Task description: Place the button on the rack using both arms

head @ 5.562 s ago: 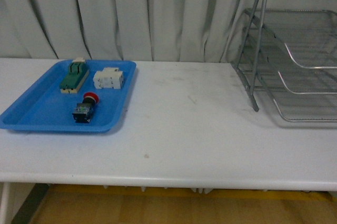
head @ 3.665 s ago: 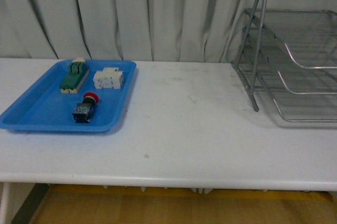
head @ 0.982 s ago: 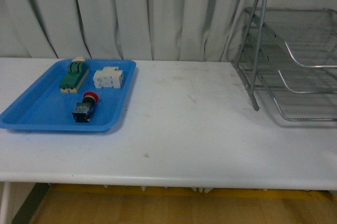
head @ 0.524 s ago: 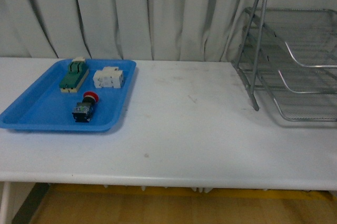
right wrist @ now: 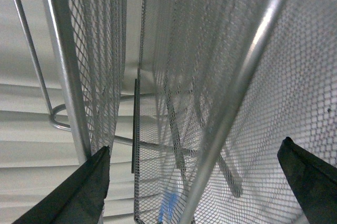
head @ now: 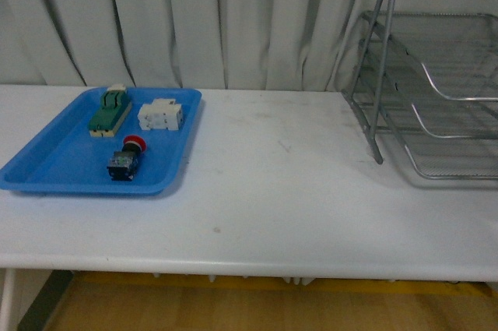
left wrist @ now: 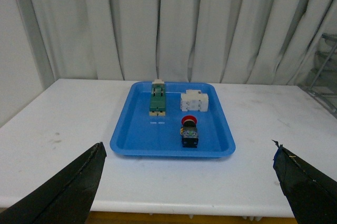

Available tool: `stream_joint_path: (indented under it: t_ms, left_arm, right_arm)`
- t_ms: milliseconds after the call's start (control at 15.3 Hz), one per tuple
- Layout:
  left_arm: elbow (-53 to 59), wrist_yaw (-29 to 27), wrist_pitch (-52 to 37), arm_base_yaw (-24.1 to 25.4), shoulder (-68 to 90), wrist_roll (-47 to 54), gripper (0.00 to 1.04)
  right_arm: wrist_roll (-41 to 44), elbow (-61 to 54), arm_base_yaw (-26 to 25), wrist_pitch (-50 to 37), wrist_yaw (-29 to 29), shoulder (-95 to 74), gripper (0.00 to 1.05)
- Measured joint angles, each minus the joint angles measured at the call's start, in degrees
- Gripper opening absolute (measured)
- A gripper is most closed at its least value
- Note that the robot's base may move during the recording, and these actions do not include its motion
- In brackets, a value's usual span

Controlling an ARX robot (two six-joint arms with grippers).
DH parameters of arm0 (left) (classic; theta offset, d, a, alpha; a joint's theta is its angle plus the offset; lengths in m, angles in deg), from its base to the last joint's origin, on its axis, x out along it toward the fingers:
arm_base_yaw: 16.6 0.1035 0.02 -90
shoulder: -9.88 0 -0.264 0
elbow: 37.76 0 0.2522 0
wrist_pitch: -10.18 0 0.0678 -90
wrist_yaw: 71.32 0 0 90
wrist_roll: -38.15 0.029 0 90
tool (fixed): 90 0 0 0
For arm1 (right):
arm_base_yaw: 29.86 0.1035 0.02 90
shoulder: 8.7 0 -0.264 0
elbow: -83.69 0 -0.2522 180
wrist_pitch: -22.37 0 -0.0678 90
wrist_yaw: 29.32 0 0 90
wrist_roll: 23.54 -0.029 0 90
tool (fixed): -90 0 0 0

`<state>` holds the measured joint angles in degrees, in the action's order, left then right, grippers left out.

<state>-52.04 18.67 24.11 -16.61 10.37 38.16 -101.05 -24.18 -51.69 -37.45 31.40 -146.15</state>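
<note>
Red-capped button [head: 126, 158] lying in blue tray [head: 85, 187] on bench [head: 296, 191], well apart from rack [head: 420, 89] — pickup step not begun; left fingers [left wrist: 68, 187] wide and empty facing tray, right fingers [right wrist: 79, 192] wide by rack mesh — next, likely: left reach and close on button body

Pleated white curtains [head: 194, 19] hang across the whole back. A white table [head: 296, 198] spans the front, lightly scuffed. Wooden floor [head: 233, 311] shows beneath.
</note>
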Motion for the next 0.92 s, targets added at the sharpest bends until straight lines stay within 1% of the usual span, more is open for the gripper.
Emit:
stream_joint_path:
  t_ms: [65, 131, 393, 524, 589, 720, 916]
  left_arm:
    - [0.0, 0.0, 0.0, 0.0, 0.0, 0.0, 0.98]
    - [0.0, 0.0, 0.0, 0.0, 0.0, 0.0, 0.98]
    - [0.0, 0.0, 0.0, 0.0, 0.0, 0.0, 0.98]
    - [0.0, 0.0, 0.0, 0.0, 0.0, 0.0, 0.98]
    - [0.0, 0.0, 0.0, 0.0, 0.0, 0.0, 0.98]
    - [0.0, 0.0, 0.0, 0.0, 0.0, 0.0, 0.98]
    - [0.0, 0.0, 0.0, 0.0, 0.0, 0.0, 0.98]
  right_arm:
    - [0.7, 1.1, 0.0, -0.1, 0.0, -0.3, 0.90]
    - [1.2, 2.3, 0.0, -0.1, 0.0, -1.0, 0.79]
    - [2.4, 4.9, 0.1, -0.2, 0.5, -2.8, 0.32]
    - [1.9, 4.9, 0.1, 0.0, 0.5, -3.5, 0.10]
    - [-1.2, 4.9, 0.1, 0.0, 0.4, -3.6, 0.05]
    - [-3.8, 4.7, 0.0, -0.2, 0.2, -3.6, 0.04]
    - [-5.6, 2.6, -0.5, -1.0, 0.3, -3.5, 0.04]
